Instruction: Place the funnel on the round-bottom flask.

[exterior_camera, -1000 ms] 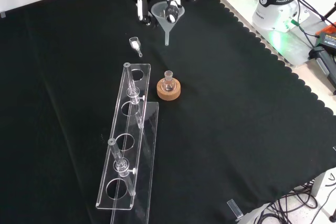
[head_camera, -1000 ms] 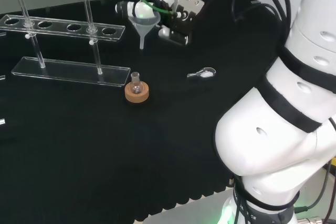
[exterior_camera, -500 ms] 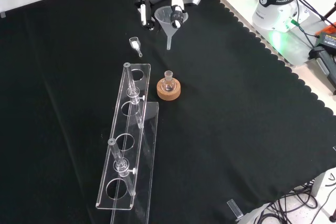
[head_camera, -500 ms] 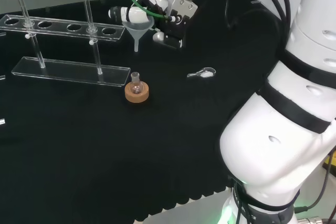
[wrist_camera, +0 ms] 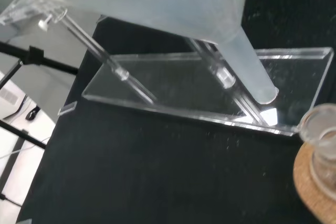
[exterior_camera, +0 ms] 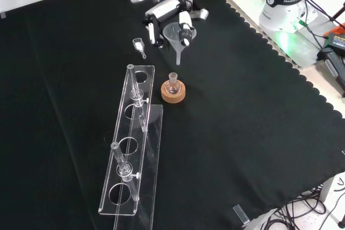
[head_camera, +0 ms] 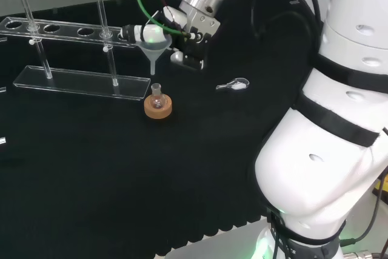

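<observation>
Head view, left to right: I see clear acrylic test-tube rack [head_camera: 79, 80] on black cloth [head_camera: 121, 174]. My black-and-white hand [head_camera: 182, 28] has fingers curled round rim of translucent plastic funnel [head_camera: 154, 47], carried upright in air. Funnel spout tip hangs just above, not touching, small clear round-bottom flask [head_camera: 157, 96] seated in cork ring stand [head_camera: 157, 108]. Small clear scoop [head_camera: 233, 85] lies right of flask, well apart.

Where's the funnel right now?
In the head view the funnel hangs in the hand, stem tip just above the flask on its cork ring, not yet in the neck.
</observation>
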Controlling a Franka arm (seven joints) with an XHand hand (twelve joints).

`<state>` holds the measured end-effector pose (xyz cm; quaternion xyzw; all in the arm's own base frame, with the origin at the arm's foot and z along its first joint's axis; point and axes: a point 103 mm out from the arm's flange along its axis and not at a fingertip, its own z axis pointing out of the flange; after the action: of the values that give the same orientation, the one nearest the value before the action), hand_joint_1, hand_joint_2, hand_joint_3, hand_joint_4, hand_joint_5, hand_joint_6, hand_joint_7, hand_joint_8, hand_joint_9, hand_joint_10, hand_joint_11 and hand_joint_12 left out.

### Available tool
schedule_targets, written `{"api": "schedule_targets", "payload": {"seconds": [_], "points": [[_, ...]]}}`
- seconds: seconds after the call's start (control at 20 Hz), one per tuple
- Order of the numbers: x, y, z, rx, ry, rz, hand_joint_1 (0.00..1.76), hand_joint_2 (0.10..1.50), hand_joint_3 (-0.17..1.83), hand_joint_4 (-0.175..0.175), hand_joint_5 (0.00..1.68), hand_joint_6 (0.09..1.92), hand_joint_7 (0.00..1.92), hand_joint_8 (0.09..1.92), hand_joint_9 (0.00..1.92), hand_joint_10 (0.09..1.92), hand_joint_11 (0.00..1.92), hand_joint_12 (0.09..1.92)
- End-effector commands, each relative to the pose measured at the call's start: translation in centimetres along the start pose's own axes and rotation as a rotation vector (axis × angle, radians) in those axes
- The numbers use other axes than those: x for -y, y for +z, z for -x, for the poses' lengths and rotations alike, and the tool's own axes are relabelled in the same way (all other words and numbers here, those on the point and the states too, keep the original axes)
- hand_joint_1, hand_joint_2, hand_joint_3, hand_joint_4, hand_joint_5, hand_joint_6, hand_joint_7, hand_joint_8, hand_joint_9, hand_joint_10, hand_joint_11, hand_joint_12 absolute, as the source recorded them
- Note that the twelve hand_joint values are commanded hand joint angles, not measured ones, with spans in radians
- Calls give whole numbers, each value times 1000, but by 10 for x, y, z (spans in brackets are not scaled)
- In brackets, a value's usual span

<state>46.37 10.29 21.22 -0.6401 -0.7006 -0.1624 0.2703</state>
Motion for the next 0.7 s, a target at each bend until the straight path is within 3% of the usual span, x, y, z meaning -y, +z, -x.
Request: {"api": "schedule_targets", "payload": {"seconds": [0.05, 0.7], "points": [[-9, 33, 16, -18, 16, -23, 1091, 701, 806, 175, 1498, 1345, 1920, 1142, 1920, 1362, 1920, 1247], [-17, 38, 25, -2, 43, -29, 1091, 695, 820, 175, 1498, 1351, 1920, 1148, 1920, 1362, 1920, 1247]]}}
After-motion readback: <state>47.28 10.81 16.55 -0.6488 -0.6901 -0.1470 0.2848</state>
